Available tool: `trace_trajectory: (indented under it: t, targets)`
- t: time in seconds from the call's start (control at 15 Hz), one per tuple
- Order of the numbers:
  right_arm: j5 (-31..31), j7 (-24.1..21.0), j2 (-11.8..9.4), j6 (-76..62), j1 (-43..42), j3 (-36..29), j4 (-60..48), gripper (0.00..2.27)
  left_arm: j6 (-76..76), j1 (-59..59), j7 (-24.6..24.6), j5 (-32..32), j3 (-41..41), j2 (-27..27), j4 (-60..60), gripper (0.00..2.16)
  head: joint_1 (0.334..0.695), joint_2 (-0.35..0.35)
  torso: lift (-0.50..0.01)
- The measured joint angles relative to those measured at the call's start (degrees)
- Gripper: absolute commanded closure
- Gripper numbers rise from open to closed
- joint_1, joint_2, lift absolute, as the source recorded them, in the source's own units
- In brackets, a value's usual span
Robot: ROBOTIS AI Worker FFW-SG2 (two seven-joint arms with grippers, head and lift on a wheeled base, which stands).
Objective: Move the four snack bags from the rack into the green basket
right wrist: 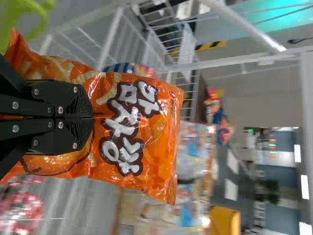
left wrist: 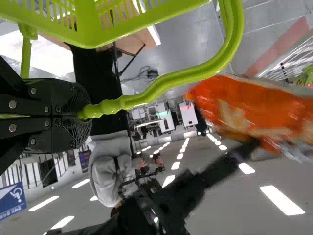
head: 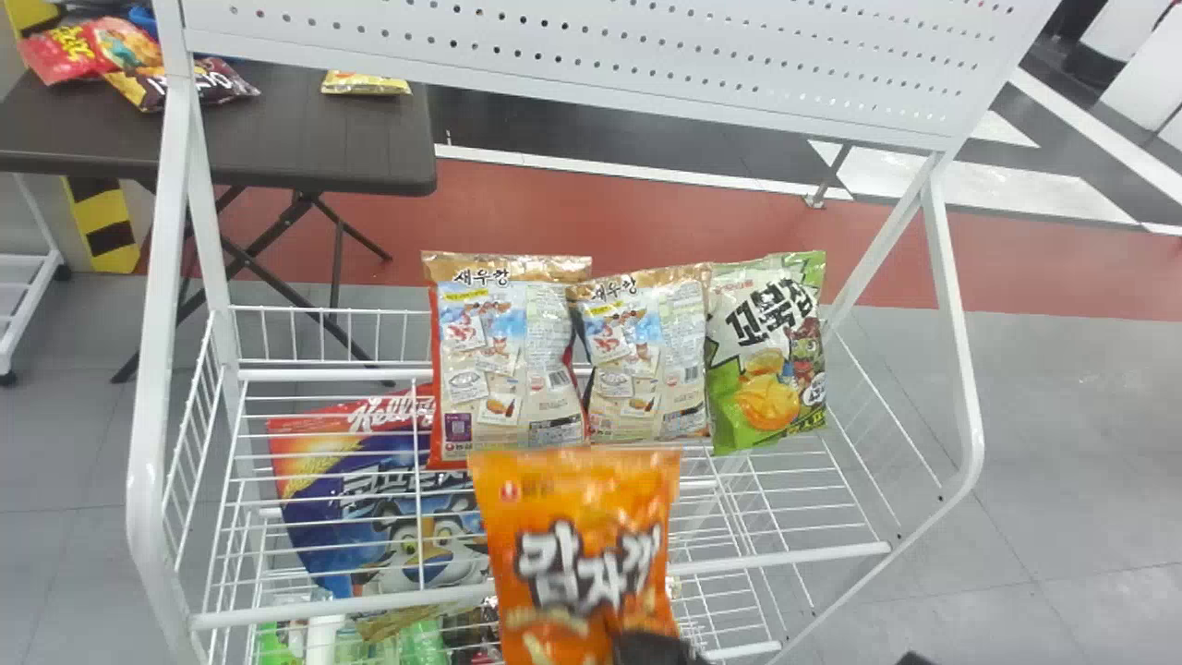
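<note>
Presently, the right gripper [head: 654, 648] is clamped on an orange snack bag [head: 572, 545] at the near side of the rack [head: 143, 443]. Three bags [head: 646, 356] stand abreast in its wire tier; a blue bag [head: 369, 526] lies below. The left gripper [left wrist: 89, 115] grips the green basket [left wrist: 95, 32] by its handle [left wrist: 195, 73].

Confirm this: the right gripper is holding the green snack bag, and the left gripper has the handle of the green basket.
The bag is wrong: the right wrist view shows the right gripper holding the orange snack bag. The left gripper does have the handle of the green basket.
</note>
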Motion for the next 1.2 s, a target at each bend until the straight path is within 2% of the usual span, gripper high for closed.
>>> trace_trajectory:
  t: [0.2,0.53,0.6,0.67,0.73,0.93,1.2]
  targets:
    - [-1.8,3.7,0.0,8.5,1.3,-0.6,1.9,2.22,0.0,-0.2,-0.2,0.2,0.6,-0.1,0.0,1.93,0.695,-0.35,0.0]
    - [-1.9,4.4,-1.8,12.1,0.0,4.6,9.1,2.21,0.0,-0.4,-0.2,0.4,0.5,-0.1,-0.2,1.93,0.695,-0.35,0.0]
    - [-1.9,4.4,-2.0,11.8,-0.8,5.7,10.4,1.84,0.0,-0.4,-0.2,0.4,0.4,-0.1,-0.2,1.93,0.695,-0.35,0.0]
    - [-2.0,4.5,-2.1,12.2,-1.4,6.4,10.9,0.69,0.0,-0.3,-0.3,0.5,0.2,-0.1,-0.3,1.93,0.695,-0.35,0.0]
    - [-2.3,5.1,-2.1,12.9,-1.8,6.7,10.9,0.0,0.0,-0.3,-0.3,0.5,0.1,-0.1,-0.4,1.93,0.695,-0.35,0.0]
    - [-2.2,7.6,-2.4,14.3,-2.1,6.2,10.3,0.05,0.0,0.3,-0.4,0.5,0.1,-0.1,-0.8,1.93,0.695,-0.35,0.0]
    - [-0.7,7.5,-2.9,20.6,-4.3,8.0,11.2,0.05,0.0,1.1,-0.4,0.5,0.2,-0.1,-1.5,1.93,0.695,-0.35,0.0]
